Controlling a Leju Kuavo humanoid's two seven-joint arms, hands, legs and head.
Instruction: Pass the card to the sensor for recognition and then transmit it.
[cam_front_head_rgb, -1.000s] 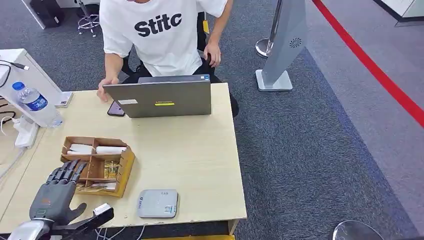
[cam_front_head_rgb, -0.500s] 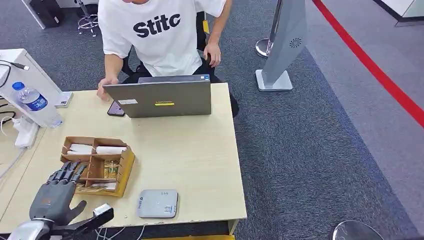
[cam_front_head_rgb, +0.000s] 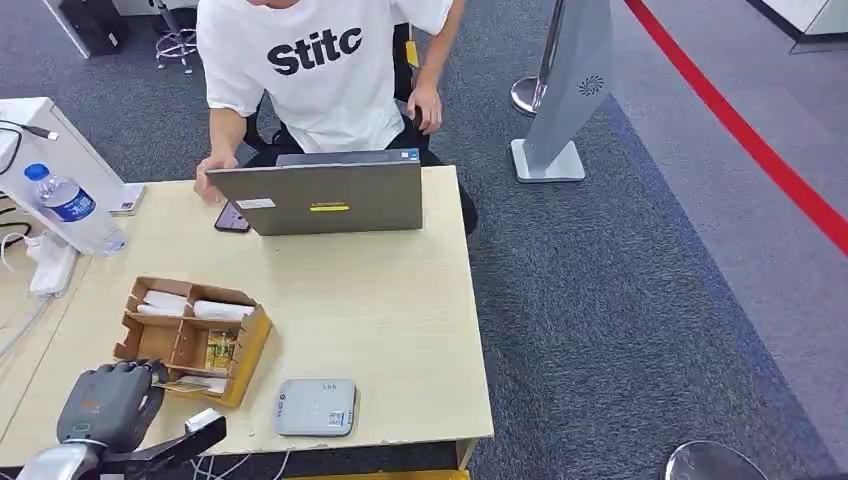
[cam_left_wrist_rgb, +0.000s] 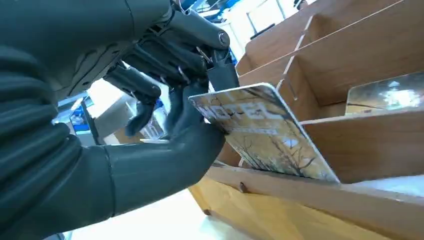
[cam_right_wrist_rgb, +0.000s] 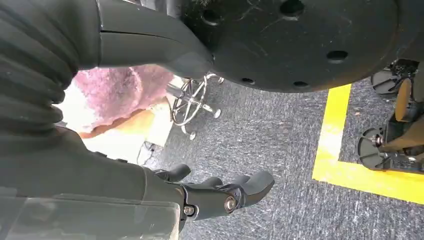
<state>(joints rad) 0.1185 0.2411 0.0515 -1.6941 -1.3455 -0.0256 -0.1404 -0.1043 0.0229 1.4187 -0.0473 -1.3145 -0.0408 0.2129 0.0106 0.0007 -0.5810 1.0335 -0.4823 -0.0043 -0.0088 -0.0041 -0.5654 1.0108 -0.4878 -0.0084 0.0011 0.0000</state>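
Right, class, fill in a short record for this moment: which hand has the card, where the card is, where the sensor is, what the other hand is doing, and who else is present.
Card holder: left hand, pinching the card between thumb and fingers
Card position: at the wooden organizer, partly lifted from a compartment
Sensor: grey reader near the table's front edge, beside the organizer
Right hand: right hand hangs over grey carpet, holding nothing, fingers slightly apart
Person: seated behind the laptop, across the table
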